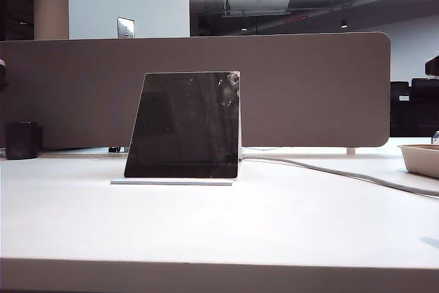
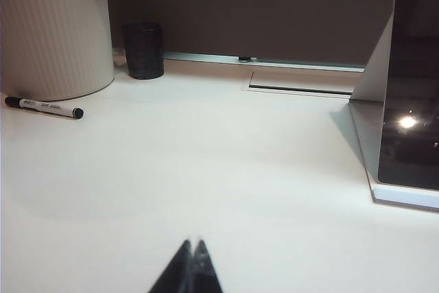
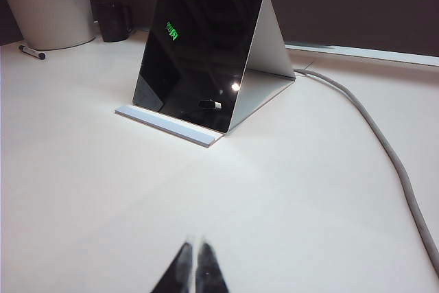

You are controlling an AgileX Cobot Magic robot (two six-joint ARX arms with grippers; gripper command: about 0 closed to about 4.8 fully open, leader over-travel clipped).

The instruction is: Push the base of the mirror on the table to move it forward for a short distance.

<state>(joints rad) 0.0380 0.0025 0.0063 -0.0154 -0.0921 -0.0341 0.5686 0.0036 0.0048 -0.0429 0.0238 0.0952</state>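
Nothing of the push is being shown as done yet. The mirror [image 1: 185, 125] is being carried upright on its base [image 1: 171, 182] at the middle of the worktop [image 1: 274, 224], in front of the beige divider [image 1: 309, 87]. The left tool [image 2: 193, 246] and the right tool [image 3: 191, 246] are both being held closed and empty, well apart from the base, which is lying at about 11 o'clock from the right tool. Approach, contact and the short forward push are all being left to do.

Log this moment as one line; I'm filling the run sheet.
left hand shut, off mirror | right hand shut, short of base | mirror upright on table | push not begun
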